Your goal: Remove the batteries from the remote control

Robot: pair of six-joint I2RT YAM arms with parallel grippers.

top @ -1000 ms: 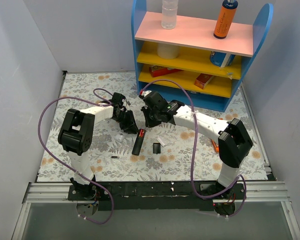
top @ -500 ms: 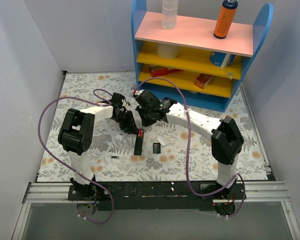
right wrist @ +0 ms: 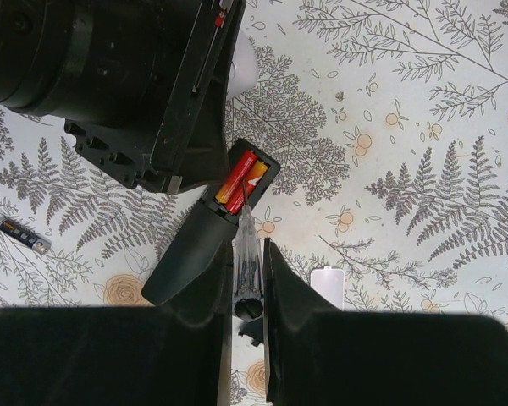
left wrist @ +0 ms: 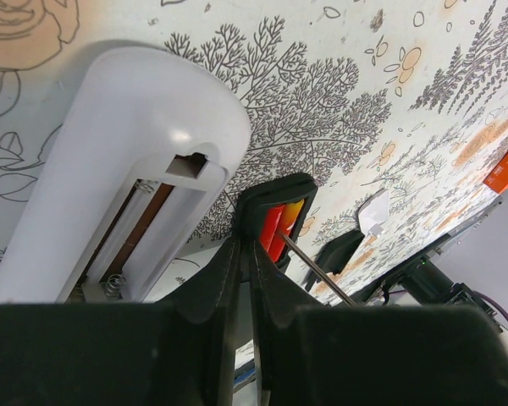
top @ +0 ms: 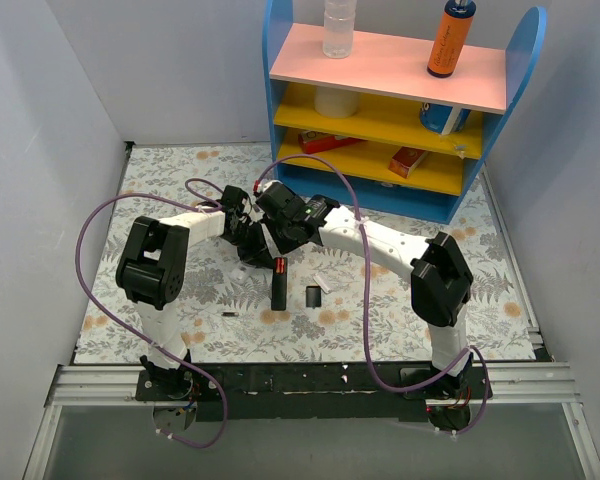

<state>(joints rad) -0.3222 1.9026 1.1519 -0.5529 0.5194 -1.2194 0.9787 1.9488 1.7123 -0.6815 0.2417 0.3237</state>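
Right gripper (top: 279,240) has swung left. The thin pale rod (right wrist: 246,241) pinched in its jaws now meets the red-and-yellow cylindrical batteries (right wrist: 241,180), which are still seated in the slim black remote control (top: 277,290), midway between the tabletop's side edges. Left gripper (top: 252,245) jaws pressed together at its open end. Prying looks imminent.

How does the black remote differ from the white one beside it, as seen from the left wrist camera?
The black remote control has red and yellow batteries in its open bay; the white remote has an empty bay with bare springs. The black one's end is squared, the white one's rounded. Both have the back cover off.
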